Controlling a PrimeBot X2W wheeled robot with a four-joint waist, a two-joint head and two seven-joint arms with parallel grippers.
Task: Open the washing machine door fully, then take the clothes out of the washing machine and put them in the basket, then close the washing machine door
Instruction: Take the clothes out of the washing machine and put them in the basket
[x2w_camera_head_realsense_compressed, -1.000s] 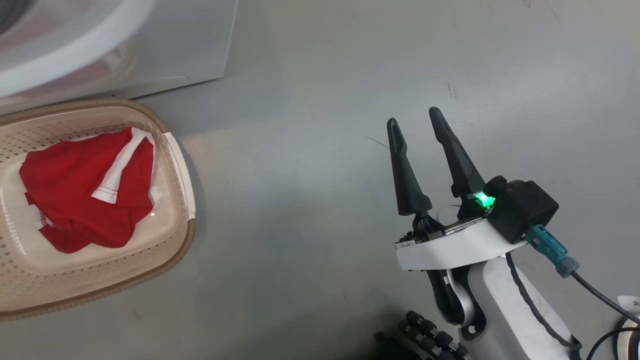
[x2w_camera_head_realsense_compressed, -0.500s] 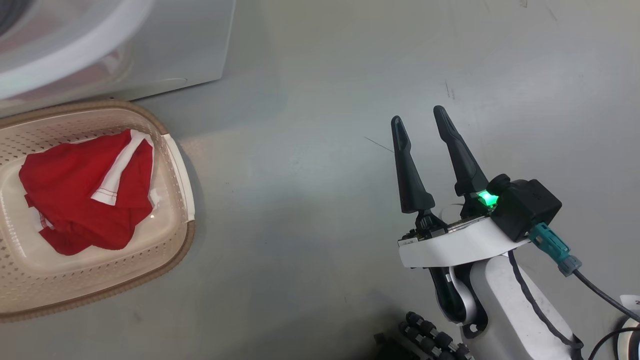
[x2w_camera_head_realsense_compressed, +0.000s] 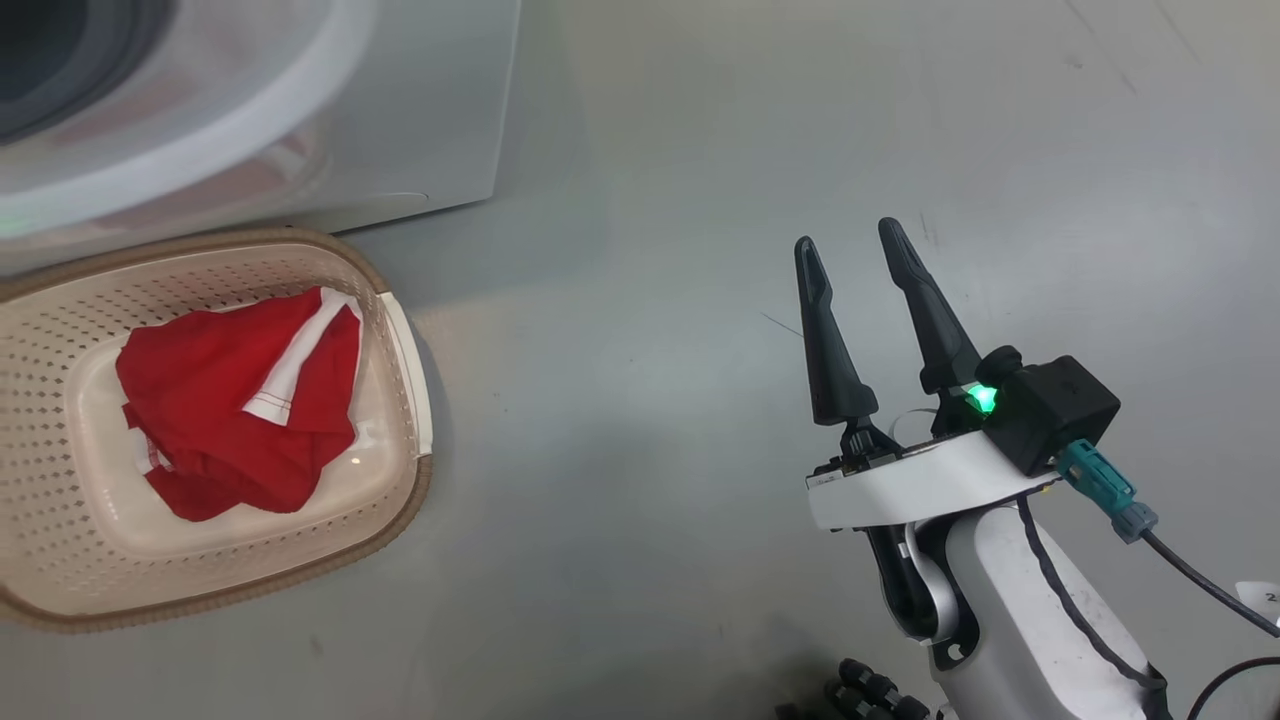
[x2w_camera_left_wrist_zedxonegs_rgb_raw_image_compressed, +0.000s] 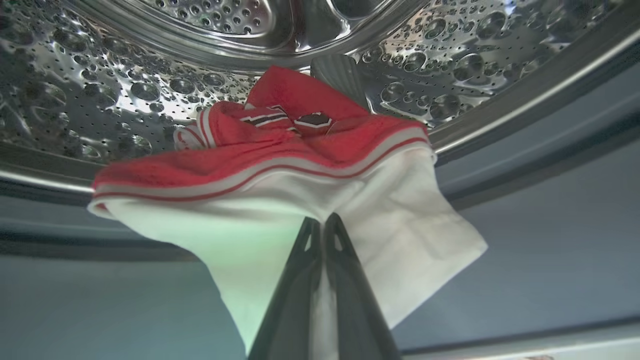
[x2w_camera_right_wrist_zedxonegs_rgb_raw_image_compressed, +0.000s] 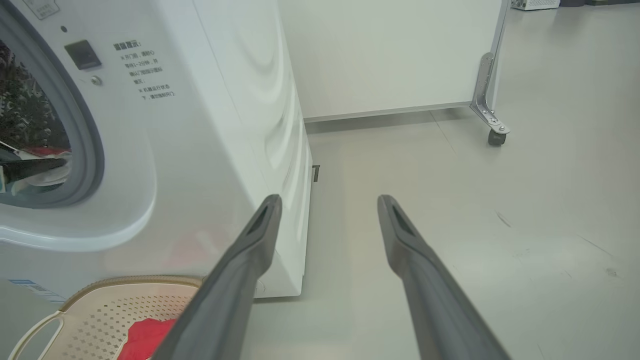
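Inside the washing machine's (x2w_camera_right_wrist_zedxonegs_rgb_raw_image_compressed: 210, 125) steel drum (x2w_camera_left_wrist_zedxonegs_rgb_raw_image_compressed: 125, 95), my left gripper (x2w_camera_left_wrist_zedxonegs_rgb_raw_image_compressed: 322, 220) is shut on the white panel of a red garment (x2w_camera_left_wrist_zedxonegs_rgb_raw_image_compressed: 280, 150) with striped trim. Another piece of the clothes (x2w_camera_head_realsense_compressed: 230, 420), red and white, lies in the cream basket (x2w_camera_head_realsense_compressed: 418, 485) on the floor in front of the washing machine (x2w_camera_head_realsense_compressed: 400, 120). My right gripper (x2w_camera_head_realsense_compressed: 847, 236) hovers over bare floor to the basket's right, open with nothing between its fingers. In the right wrist view the right gripper (x2w_camera_right_wrist_zedxonegs_rgb_raw_image_compressed: 328, 200) points past the machine's corner, with the basket (x2w_camera_right_wrist_zedxonegs_rgb_raw_image_compressed: 90, 295) at lower left. The door is out of view.
Grey floor (x2w_camera_head_realsense_compressed: 640, 400) stretches between the basket and my right arm. A white panel on a metal leg with a caster (x2w_camera_right_wrist_zedxonegs_rgb_raw_image_compressed: 495, 136) stands behind the machine. A black cable (x2w_camera_head_realsense_compressed: 1190, 575) trails from my right wrist.
The head camera has shifted, so the basket and machine sit further right and lower in the picture. The right gripper stays open and almost still. The left gripper has shut.
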